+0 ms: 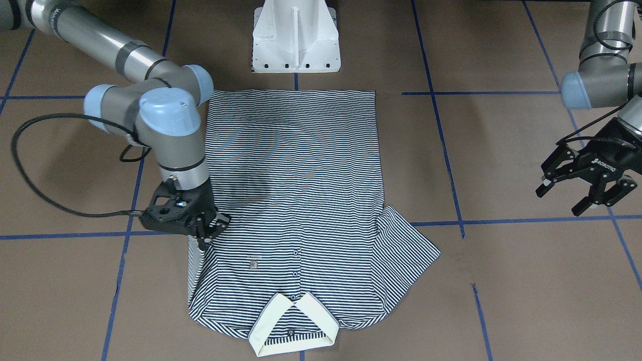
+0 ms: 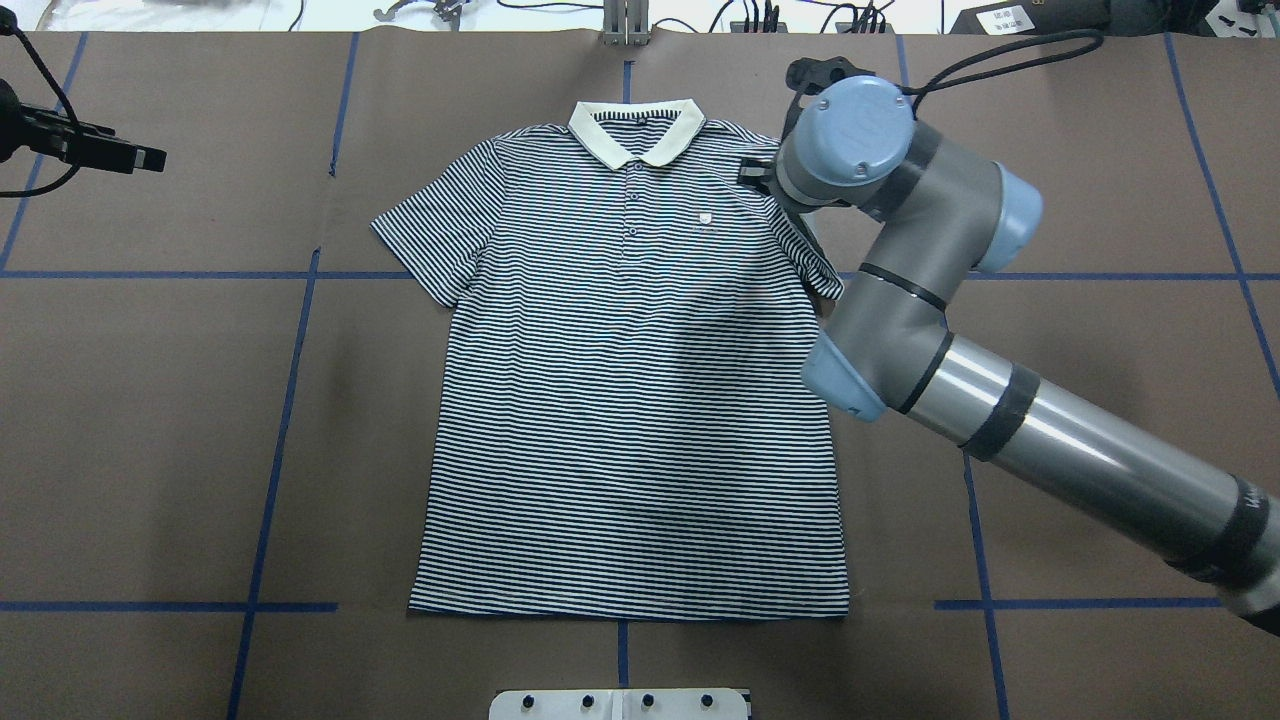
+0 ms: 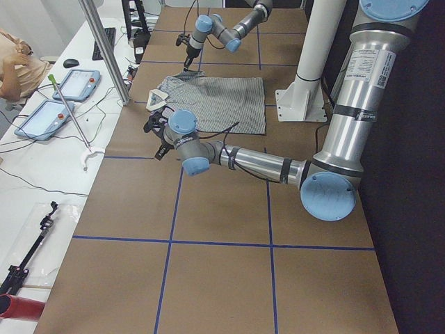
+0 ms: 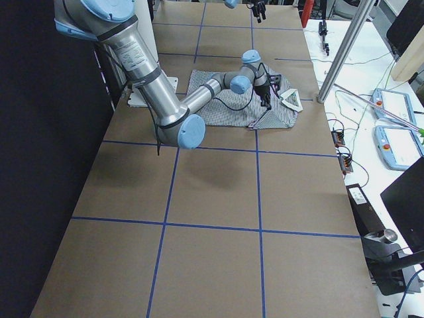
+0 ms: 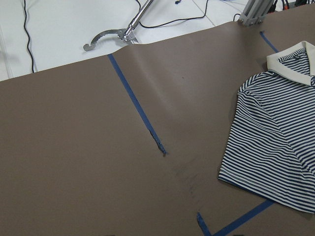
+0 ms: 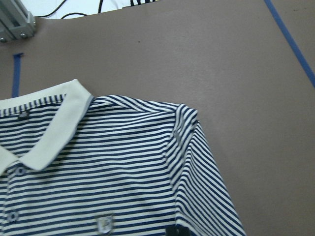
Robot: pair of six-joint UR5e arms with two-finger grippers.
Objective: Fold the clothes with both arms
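Note:
The striped polo shirt (image 1: pixel 301 190) (image 2: pixel 640 400) lies flat and face up on the brown table, with its cream collar (image 1: pixel 296 326) toward the far side from the robot. My right gripper (image 1: pixel 209 234) is down on the shirt's right sleeve (image 6: pixel 206 187), fingers pinched together on the cloth, and the sleeve is drawn in and slightly raised there. The overhead view hides that gripper under its wrist. My left gripper (image 1: pixel 564 198) hovers open and empty well off to the side, away from the other sleeve (image 5: pixel 266 147), which lies spread flat.
The white pedestal base (image 1: pixel 296 45) stands just behind the shirt's hem. Blue tape lines (image 2: pixel 290 380) cross the brown table. A side bench with tablets (image 3: pixel 49 115), cables and a metal post (image 3: pixel 104 49) runs beyond the collar end, and a person sits there.

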